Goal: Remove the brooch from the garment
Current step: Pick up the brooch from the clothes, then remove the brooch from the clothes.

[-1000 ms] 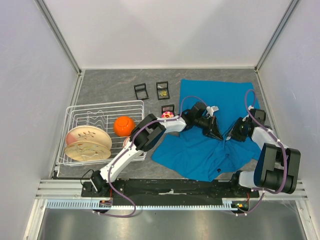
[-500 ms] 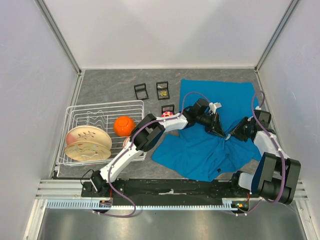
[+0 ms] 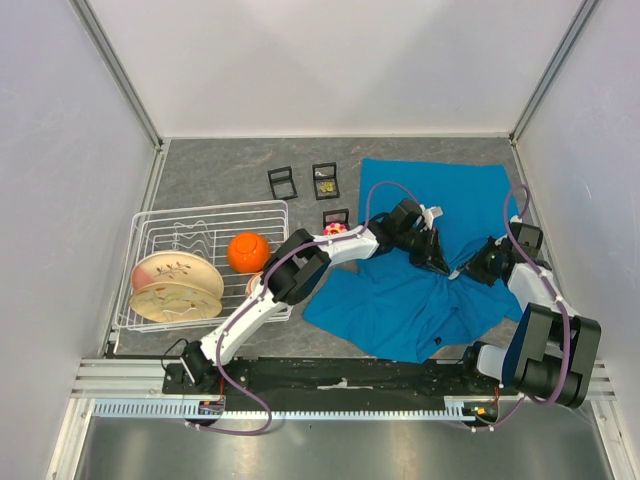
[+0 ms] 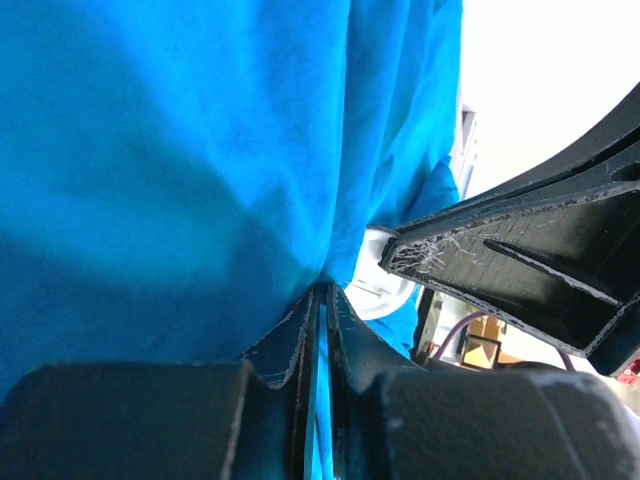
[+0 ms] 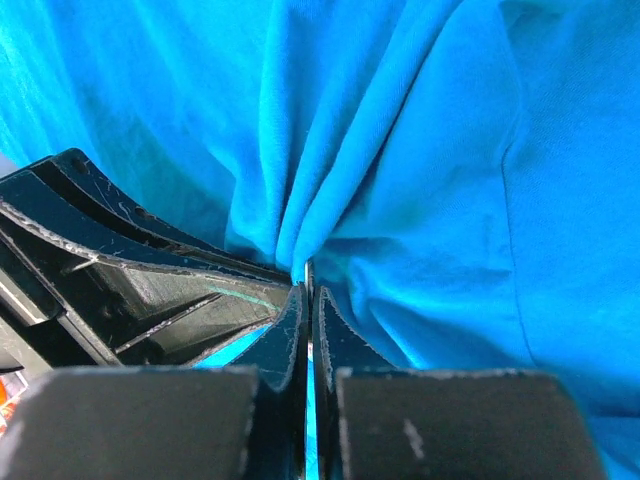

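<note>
Left claw [image 4: 320,292] pinches a shirt fold and right claw [image 5: 306,278] the brooch, right of centre on the counter [image 3: 220,165]. At left, a rack [image 3: 150,222] holds two plates [image 3: 175,287] and a bowl [image 3: 247,251].

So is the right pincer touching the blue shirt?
Touching. In the right wrist view, the right pincer is pinched shut on the brooch on the blue shirt, and the cloth bunches up right at its tips.
</note>
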Motion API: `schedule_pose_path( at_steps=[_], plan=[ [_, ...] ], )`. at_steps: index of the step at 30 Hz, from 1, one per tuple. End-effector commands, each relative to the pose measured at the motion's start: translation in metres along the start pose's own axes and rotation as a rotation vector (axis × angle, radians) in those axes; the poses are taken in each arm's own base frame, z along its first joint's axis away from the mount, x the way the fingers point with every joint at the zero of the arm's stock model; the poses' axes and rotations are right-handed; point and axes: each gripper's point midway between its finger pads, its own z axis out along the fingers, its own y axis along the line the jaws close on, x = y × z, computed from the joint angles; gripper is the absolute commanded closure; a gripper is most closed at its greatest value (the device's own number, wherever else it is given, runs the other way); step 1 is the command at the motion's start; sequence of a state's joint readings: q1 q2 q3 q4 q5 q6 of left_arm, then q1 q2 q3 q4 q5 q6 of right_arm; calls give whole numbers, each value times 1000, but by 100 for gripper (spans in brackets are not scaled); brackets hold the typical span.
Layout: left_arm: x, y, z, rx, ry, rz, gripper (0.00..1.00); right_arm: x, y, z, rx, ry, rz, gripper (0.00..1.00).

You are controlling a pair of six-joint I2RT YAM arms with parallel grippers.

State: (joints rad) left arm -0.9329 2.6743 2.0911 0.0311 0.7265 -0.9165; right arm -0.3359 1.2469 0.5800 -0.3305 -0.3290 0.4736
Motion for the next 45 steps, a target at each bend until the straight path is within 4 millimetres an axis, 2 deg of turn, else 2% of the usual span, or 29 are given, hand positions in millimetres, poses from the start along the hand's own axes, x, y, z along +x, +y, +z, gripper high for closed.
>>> schedule_pose_path(
  at_steps=[1, 8, 12, 19, 20, 32, 38, 40, 42, 43, 45],
  plan=[
    [-21, -32, -5, -46, -83, 130, 88, -2, 4, 2, -28, 1, -5, 100],
    [-20, -34, 1, -54, -89, 139, 87, -1, 3, 2, -31, 5, -8, 100],
    [-12, -39, 6, -44, -69, 148, 85, -2, 4, 3, -30, 8, 0, 100],
    [-11, -53, 7, -27, -64, 204, 78, -1, 6, 2, -41, 13, 2, 100],
    [-5, -49, 10, -28, -44, 190, 78, -1, 7, 2, -45, 12, -1, 100],
    [1, -47, 20, -23, -14, 173, 85, 3, 8, 2, -60, 24, -25, 100],
    [-4, -41, 13, -55, -33, 176, 87, 3, 6, 2, -52, 29, -27, 100],
    [-6, -36, 6, -73, -36, 165, 84, 2, 6, 2, -47, 22, -30, 100],
    [-10, -44, 0, -74, -57, 171, 81, 2, 5, 3, -43, 24, -28, 100],
    [-7, -39, -1, -85, -55, 161, 81, 2, 6, 3, -47, 26, -30, 100],
    [-9, -42, -3, -77, -71, 140, 79, 1, 6, 3, -45, 25, -28, 100]
  ],
)
